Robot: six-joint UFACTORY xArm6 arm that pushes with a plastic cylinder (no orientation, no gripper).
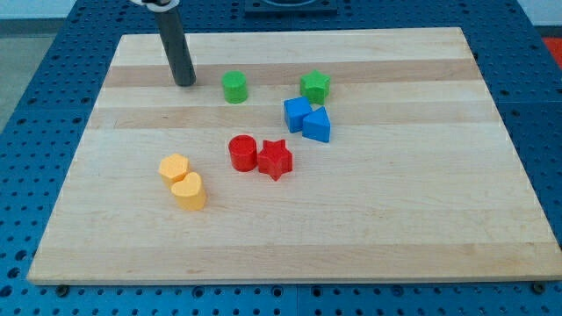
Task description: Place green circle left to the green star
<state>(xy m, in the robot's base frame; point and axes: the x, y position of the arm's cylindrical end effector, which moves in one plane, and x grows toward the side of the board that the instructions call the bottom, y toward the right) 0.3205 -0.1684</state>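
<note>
The green circle (234, 87) is a small round block near the view's top centre. The green star (315, 86) sits to its right, with a clear gap between them, at about the same height in the view. My tip (185, 83) rests on the board just left of the green circle, a short gap away and not touching it. The dark rod rises from it to the view's top edge.
A blue cube (298, 114) and a blue wedge-like block (317, 125) touch just below the green star. A red cylinder (242, 153) and red star (275, 159) touch at centre. A yellow hexagon (174, 168) and yellow heart (189, 190) lie lower left on the wooden board (395, 219).
</note>
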